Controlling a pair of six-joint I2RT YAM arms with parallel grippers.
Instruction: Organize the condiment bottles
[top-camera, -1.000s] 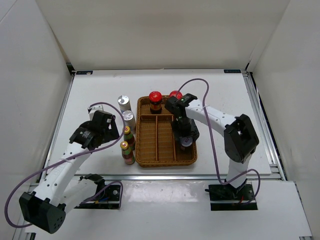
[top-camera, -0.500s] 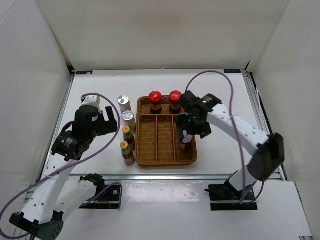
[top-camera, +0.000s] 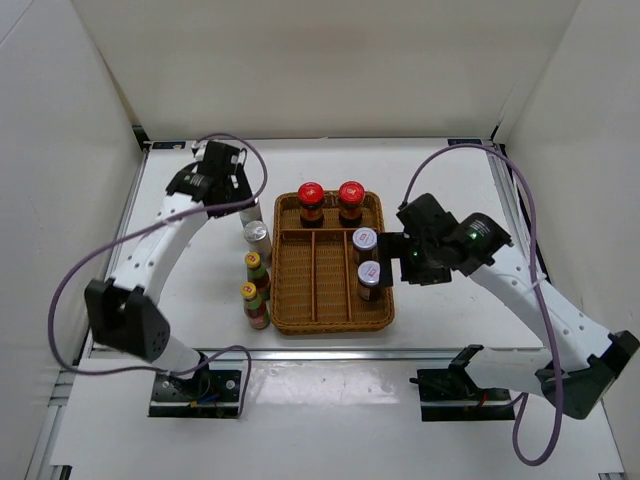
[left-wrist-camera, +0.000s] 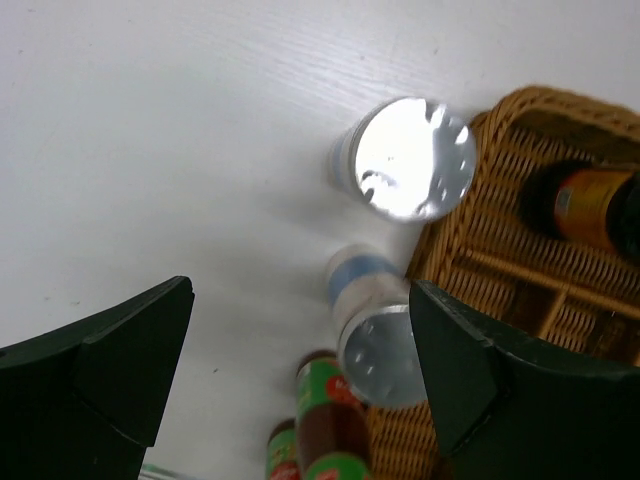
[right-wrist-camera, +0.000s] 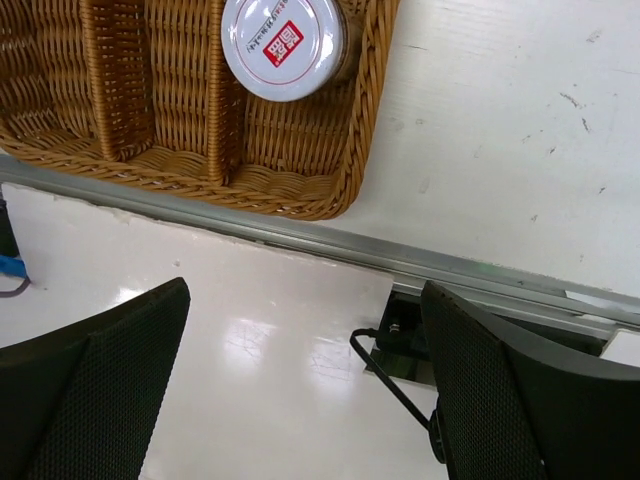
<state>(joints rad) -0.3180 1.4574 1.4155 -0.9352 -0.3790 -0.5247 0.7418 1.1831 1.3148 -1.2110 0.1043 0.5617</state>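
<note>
Over the white table (top-camera: 450, 200), the right gripper (right-wrist-camera: 302, 295) hangs with its jaws spread wide and nothing between them. It sits just off the right side of the brown wicker tray (top-camera: 330, 318).

Left of the tray, two slim bottles with red labels stand upright on the table, one behind the other: the near slim bottle (top-camera: 252, 302) and the far slim bottle (top-camera: 256, 270).

In the tray's right-hand lane stand the near grey-capped bottle (top-camera: 370, 276) and the far grey-capped bottle (top-camera: 364, 242), each cap bearing a red mark. The two lanes to their left hold no bottles.

Behind the slim pair, also on the table beside the tray's left wall, stands the near silver-capped bottle (top-camera: 258, 238). The far silver-capped bottle (left-wrist-camera: 415, 158) stands just beyond it, close to the tray's far left corner.

Across the tray's far compartment stand the left red-capped bottle (top-camera: 311, 203) and the right red-capped bottle (top-camera: 351, 200), side by side and upright, both dark.

The left gripper (left-wrist-camera: 300, 295) hovers above the two silver-capped bottles with its fingers wide apart, touching neither. From overhead it partly hides the far one.
</note>
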